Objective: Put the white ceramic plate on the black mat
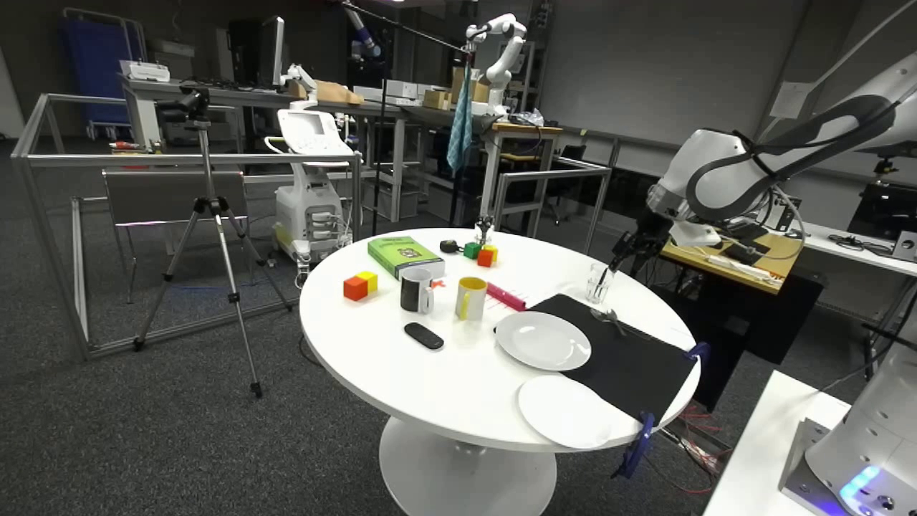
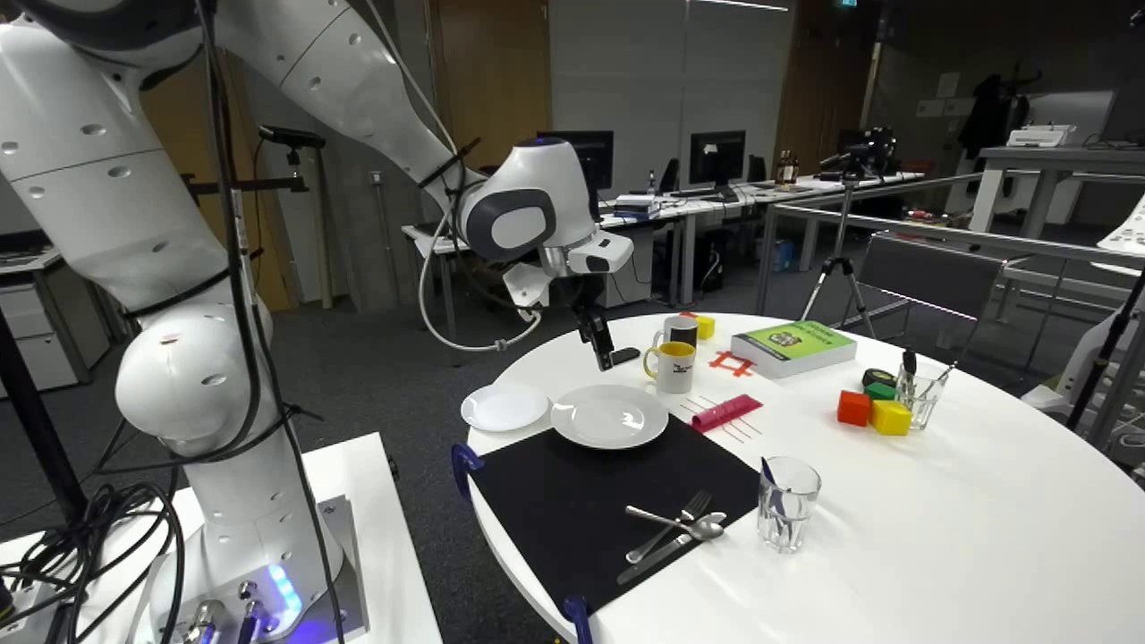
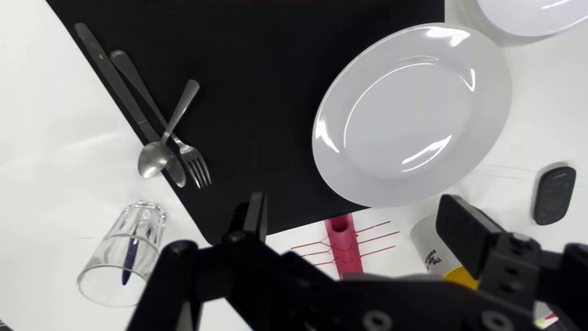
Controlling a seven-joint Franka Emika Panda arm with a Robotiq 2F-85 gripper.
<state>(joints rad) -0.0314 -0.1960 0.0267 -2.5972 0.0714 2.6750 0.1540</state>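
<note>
Looking down through the wrist view, we see the gripper point(image 3: 351, 214) above the table point(image 3: 41, 101), its jaws spread wide apart. We find the white ceramic plate point(image 3: 409, 117) lying partly on the black mat point(image 3: 257, 105) and partly beyond its edge. Near the mat's opposite edge, we note a spoon point(image 3: 154, 158) across a fork point(image 3: 189, 154) and a knife point(image 3: 122, 89); a glass point(image 3: 112, 253) stands nearby.

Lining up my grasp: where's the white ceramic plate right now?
The white ceramic plate lies right of centre in the wrist view, partly over the black mat and partly over the table, with a second white plate off its upper right.
</note>
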